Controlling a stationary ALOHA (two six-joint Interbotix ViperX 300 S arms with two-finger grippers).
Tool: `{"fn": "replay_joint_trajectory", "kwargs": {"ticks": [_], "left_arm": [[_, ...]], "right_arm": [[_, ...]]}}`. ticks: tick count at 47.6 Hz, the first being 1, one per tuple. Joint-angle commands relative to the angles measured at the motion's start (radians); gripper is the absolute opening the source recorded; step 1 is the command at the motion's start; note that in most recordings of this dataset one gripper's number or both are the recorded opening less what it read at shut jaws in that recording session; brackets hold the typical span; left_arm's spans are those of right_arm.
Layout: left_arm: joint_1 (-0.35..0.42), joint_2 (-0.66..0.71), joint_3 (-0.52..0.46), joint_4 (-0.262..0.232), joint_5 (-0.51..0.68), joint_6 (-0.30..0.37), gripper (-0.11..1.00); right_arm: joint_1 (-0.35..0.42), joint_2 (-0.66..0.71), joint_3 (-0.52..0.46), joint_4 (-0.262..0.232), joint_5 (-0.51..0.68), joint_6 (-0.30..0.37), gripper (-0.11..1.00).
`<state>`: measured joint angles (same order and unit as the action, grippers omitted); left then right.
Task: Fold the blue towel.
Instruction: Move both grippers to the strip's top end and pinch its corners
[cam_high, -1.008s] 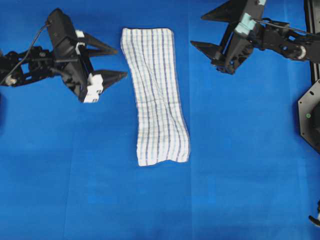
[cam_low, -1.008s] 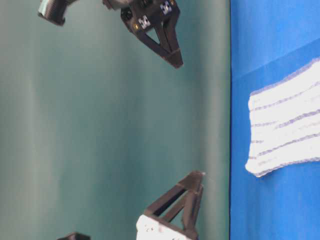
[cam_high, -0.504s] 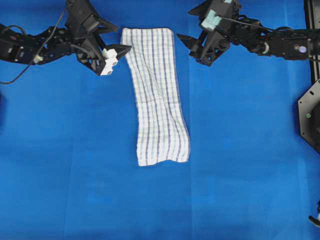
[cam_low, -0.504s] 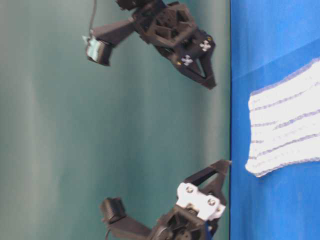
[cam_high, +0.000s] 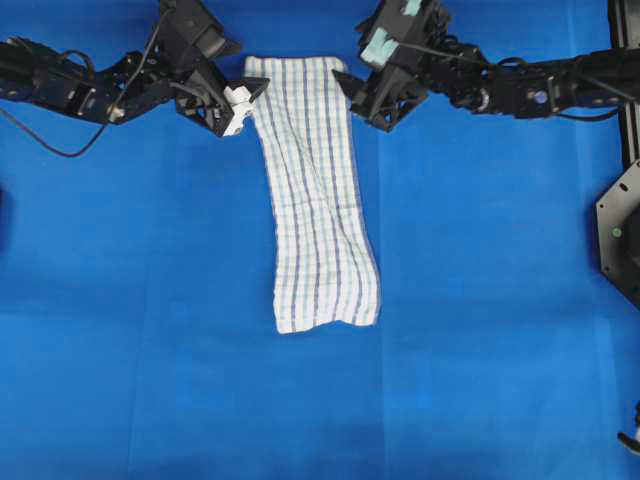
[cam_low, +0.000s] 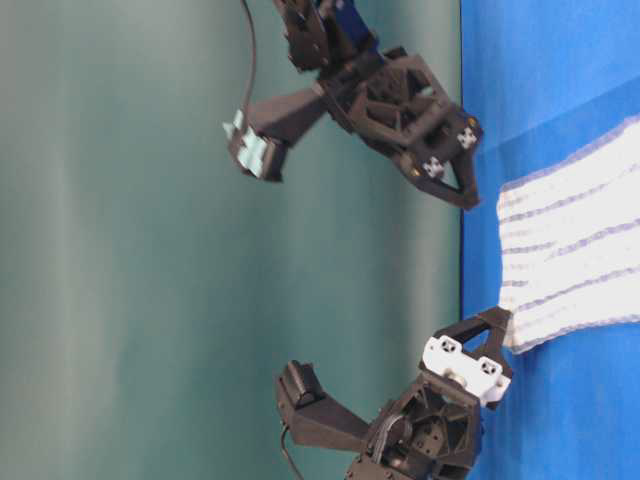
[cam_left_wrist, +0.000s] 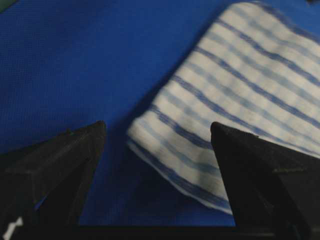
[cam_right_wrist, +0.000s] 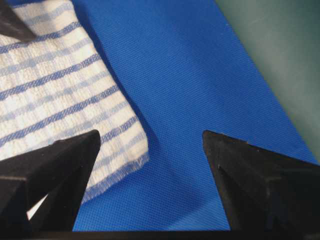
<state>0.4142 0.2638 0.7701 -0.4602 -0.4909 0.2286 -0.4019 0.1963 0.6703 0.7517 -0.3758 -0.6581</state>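
Note:
The blue towel (cam_high: 315, 190) is a white cloth with thin blue stripes, lying flat as a long strip from the far edge toward the near middle, slightly wrinkled. My left gripper (cam_high: 246, 105) is open at its far left corner, which lies between the fingers (cam_left_wrist: 157, 130) in the left wrist view, over the towel (cam_left_wrist: 240, 85). My right gripper (cam_high: 362, 100) is open at the far right corner. In the right wrist view that towel (cam_right_wrist: 55, 85) corner sits by the left finger, inside the open gripper (cam_right_wrist: 150, 135). Both hover just above the cloth (cam_low: 575, 250).
A solid blue sheet (cam_high: 480, 330) covers the table. Black equipment (cam_high: 620, 230) stands at the right edge. A green backdrop (cam_low: 150, 250) lies behind the far edge.
Both arms have swung inward and toward the far edge, from beside the towel to its two far corners, and dropped lower. Both grippers stay open. The towel has not moved.

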Motion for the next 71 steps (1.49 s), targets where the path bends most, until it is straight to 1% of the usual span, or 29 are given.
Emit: {"fn": "replay_joint_trajectory", "kwargs": {"ticks": [1, 13, 20, 24, 28, 30, 32, 34, 39, 42, 44, 47, 49, 53, 61, 71], "left_arm": [[0.017, 0.0, -0.021, 0.003, -0.008, 0.002, 0.81], [0.023, 0.025, -0.032, 0.003, -0.003, 0.002, 0.81], [0.023, 0.032, -0.032, 0.003, 0.011, -0.005, 0.77], [0.02, 0.034, -0.035, 0.003, 0.021, -0.006, 0.72], [0.017, 0.037, -0.038, 0.003, 0.029, -0.006, 0.6], [0.015, 0.038, -0.04, 0.003, 0.029, -0.006, 0.52], [0.012, 0.038, -0.041, 0.003, 0.031, -0.006, 0.43], [0.009, 0.04, -0.044, 0.003, 0.031, -0.006, 0.33], [0.003, 0.041, -0.052, 0.003, 0.031, -0.003, 0.16], [0.002, 0.041, -0.057, 0.003, 0.029, 0.0, 0.06], [0.002, 0.043, -0.06, 0.005, 0.029, 0.002, 0.05], [0.0, 0.043, -0.064, 0.005, 0.029, 0.003, 0.05], [0.0, 0.043, -0.067, 0.005, 0.029, 0.006, 0.05], [0.0, 0.043, -0.074, 0.005, 0.031, 0.012, 0.05], [0.002, 0.026, -0.087, 0.005, 0.032, 0.055, 0.05], [0.002, -0.074, -0.089, 0.005, 0.066, 0.141, 0.05]], "right_arm": [[-0.003, 0.014, -0.038, -0.002, -0.009, 0.003, 0.89], [-0.003, 0.109, -0.086, -0.002, -0.008, 0.005, 0.89], [-0.003, 0.133, -0.091, 0.0, -0.005, 0.006, 0.89], [-0.002, 0.133, -0.089, 0.0, -0.003, 0.006, 0.89], [-0.003, 0.133, -0.091, -0.002, -0.003, 0.006, 0.86], [-0.003, 0.133, -0.091, -0.002, -0.003, 0.006, 0.83], [-0.003, 0.133, -0.091, -0.002, -0.003, 0.006, 0.75], [-0.003, 0.132, -0.091, -0.002, -0.002, 0.006, 0.63], [-0.002, 0.133, -0.091, -0.002, 0.005, 0.005, 0.31], [-0.002, 0.133, -0.091, -0.002, 0.011, 0.005, 0.16], [0.0, 0.133, -0.091, -0.002, 0.015, 0.005, 0.08], [0.0, 0.133, -0.091, -0.003, 0.018, 0.005, 0.0], [0.002, 0.133, -0.091, -0.002, 0.02, 0.005, -0.02], [0.003, 0.132, -0.091, -0.002, 0.018, 0.005, -0.02], [0.003, 0.118, -0.091, -0.002, 0.014, 0.005, -0.02], [0.003, 0.052, -0.08, -0.002, 0.014, 0.005, -0.02]]}}
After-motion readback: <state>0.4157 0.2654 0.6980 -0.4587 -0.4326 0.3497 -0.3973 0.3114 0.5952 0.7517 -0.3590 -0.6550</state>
